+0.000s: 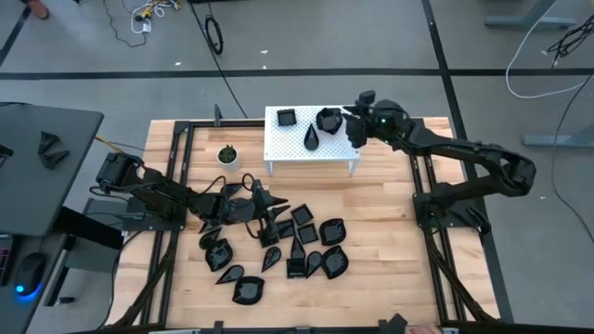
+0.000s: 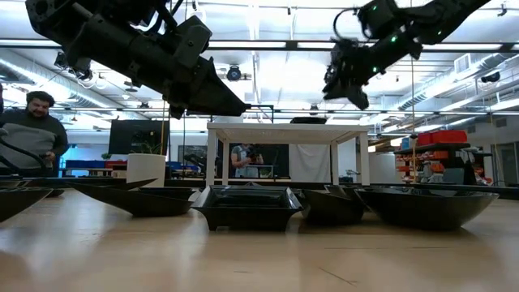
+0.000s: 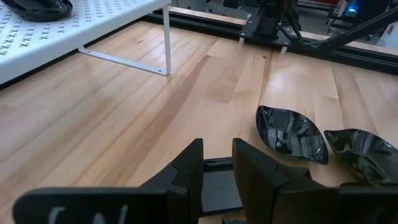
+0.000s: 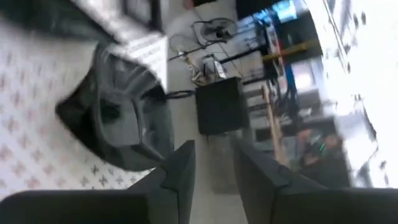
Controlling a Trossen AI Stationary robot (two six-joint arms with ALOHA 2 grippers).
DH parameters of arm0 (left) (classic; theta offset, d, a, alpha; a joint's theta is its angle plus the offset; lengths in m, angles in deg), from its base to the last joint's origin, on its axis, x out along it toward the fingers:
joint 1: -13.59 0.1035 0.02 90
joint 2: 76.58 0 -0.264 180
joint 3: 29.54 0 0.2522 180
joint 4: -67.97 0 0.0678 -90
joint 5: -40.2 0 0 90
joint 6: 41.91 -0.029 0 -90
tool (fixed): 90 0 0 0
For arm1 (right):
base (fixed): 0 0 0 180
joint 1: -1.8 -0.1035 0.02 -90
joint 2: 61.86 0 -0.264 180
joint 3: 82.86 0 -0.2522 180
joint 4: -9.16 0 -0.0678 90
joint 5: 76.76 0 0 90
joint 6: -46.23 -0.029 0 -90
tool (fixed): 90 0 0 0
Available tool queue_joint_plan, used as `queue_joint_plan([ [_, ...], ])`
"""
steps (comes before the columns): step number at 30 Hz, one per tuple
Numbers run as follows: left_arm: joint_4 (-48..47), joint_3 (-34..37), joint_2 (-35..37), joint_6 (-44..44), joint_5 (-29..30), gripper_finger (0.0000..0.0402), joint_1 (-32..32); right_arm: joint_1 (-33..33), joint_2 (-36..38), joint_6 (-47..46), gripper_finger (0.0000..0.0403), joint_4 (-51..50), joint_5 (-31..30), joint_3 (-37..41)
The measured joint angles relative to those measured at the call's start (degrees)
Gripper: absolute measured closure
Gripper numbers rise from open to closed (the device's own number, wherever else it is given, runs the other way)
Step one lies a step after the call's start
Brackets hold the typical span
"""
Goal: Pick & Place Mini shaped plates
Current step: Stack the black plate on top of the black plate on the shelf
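Several glossy black mini plates (image 1: 299,243) lie in a loose cluster on the wooden table and stand in a row in the low view (image 2: 247,204). Three more sit on the white perforated stand (image 1: 295,148): a square (image 1: 287,117), a teardrop (image 1: 312,136) and a rounded one (image 1: 328,120). My left gripper (image 1: 269,209) hovers open over the cluster, well above the table (image 2: 235,105). A flat square plate (image 3: 217,186) lies below its fingers and leaf plates (image 3: 291,134) lie ahead. My right gripper (image 1: 353,119) is open above the stand's right part (image 2: 353,93), beside the rounded plate (image 4: 118,118).
A small white pot with a green plant (image 1: 227,155) stands left of the stand. Black frame rails (image 1: 181,176) border the table on both sides. Bare wood lies between the stand's legs (image 3: 166,43) and the cluster. A person (image 2: 36,130) is in the room beyond.
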Motion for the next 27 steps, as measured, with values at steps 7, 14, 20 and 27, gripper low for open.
queue_joint_plan([
  [7,0.2,0.0,0.0,0.0,0.0,0.0312,0.0,-0.4,1.7,-28.0,0.0331,-16.1,13.9,-4.9],
  [14,1.0,0.0,0.0,-0.1,0.0,0.0312,0.9,-0.8,-9.5,-44.8,0.0387,-31.3,13.7,-21.8],
  [20,1.0,0.0,0.0,-0.1,0.0,0.0312,1.2,1.6,-21.6,-47.6,0.0393,-41.9,10.9,-33.0],
  [27,1.0,0.0,0.0,0.0,-0.6,0.0312,1.1,3.1,-26.8,-50.1,0.0388,-45.6,1.1,-36.8],
])
